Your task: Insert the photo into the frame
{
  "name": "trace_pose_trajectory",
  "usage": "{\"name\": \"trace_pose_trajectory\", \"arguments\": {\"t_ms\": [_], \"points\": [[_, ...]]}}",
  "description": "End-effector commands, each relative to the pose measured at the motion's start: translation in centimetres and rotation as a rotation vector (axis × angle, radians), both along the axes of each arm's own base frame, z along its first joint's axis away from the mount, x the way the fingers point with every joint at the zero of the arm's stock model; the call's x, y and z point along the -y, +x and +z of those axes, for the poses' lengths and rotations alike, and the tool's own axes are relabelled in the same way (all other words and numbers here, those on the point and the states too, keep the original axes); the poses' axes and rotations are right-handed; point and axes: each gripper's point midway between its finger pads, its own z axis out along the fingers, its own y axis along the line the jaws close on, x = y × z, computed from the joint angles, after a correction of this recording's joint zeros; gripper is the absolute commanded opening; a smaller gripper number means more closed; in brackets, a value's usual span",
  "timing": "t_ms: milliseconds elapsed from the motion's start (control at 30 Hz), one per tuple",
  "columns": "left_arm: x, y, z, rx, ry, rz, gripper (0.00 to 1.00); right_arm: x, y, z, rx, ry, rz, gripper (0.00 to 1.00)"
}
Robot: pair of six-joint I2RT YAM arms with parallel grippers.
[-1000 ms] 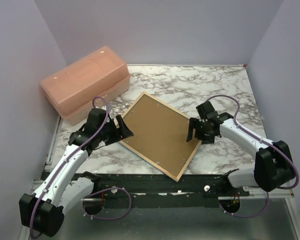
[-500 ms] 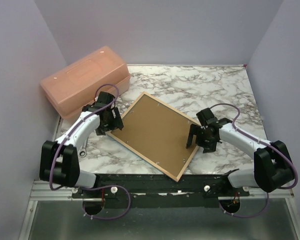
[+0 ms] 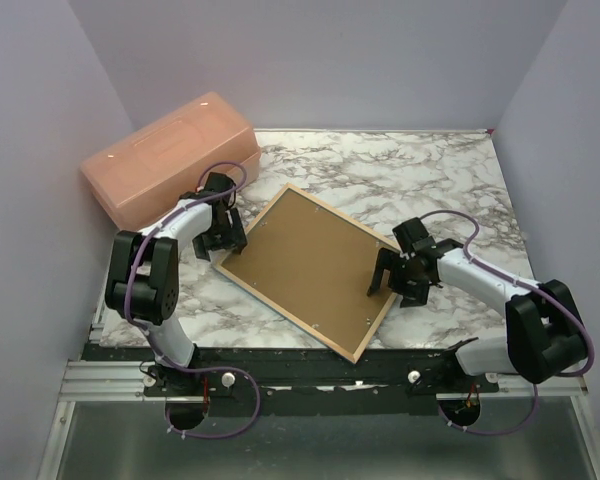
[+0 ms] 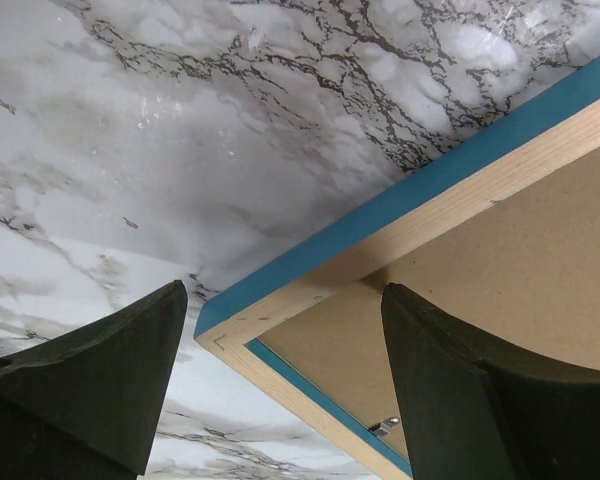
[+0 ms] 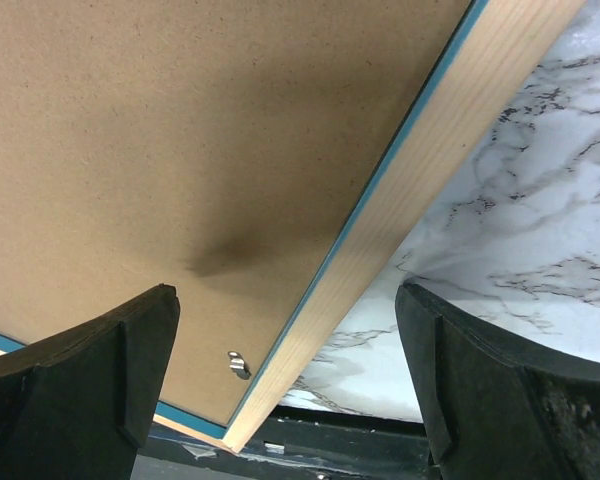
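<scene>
The frame [image 3: 285, 314] lies face down in the middle of the table, pale wood reverse up, with a brown backing board [image 3: 305, 260] set in it. The photo is hidden. My left gripper [image 3: 228, 240] is open at the frame's left corner. In the left wrist view that corner of the frame [image 4: 400, 230], with its blue side, sits between the spread fingers of the left gripper [image 4: 280, 385]. My right gripper [image 3: 390, 285] is open over the frame's right edge. The right wrist view shows the right gripper [image 5: 285, 390] straddling the wooden rail of the frame [image 5: 430, 150] beside a small metal clip [image 5: 238, 364].
A translucent pink lidded box [image 3: 170, 165] stands at the back left, close behind the left arm. Grey walls enclose the marble table [image 3: 420, 180] on three sides. A black rail [image 3: 310, 368] runs along the near edge under the frame's bottom corner.
The left arm has moved down and sideways to the frame's left corner. The right gripper has slid slightly down along the right edge and opened wider.
</scene>
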Motion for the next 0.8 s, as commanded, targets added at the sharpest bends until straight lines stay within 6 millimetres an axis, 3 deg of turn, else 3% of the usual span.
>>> {"name": "trace_pose_trajectory", "arguments": {"t_ms": [0,200,400,767], "points": [[0.5,1.5,1.1,0.029,-0.025,-0.044,0.8,-0.9,0.6,-0.5,-0.004,0.037,-0.001,0.98],[3.6,0.5,0.8,-0.039,-0.183,-0.108,0.77,-1.6,2.1,0.1,0.019,0.047,0.009,0.98],[4.3,-0.5,0.5,-0.07,-0.187,-0.126,0.77,-1.8,3.5,0.7,0.05,0.038,0.024,0.98],[7.4,-3.6,0.2,-0.118,-0.219,-0.204,0.76,1.7,6.4,0.3,0.094,-0.078,-0.018,0.9]]}}
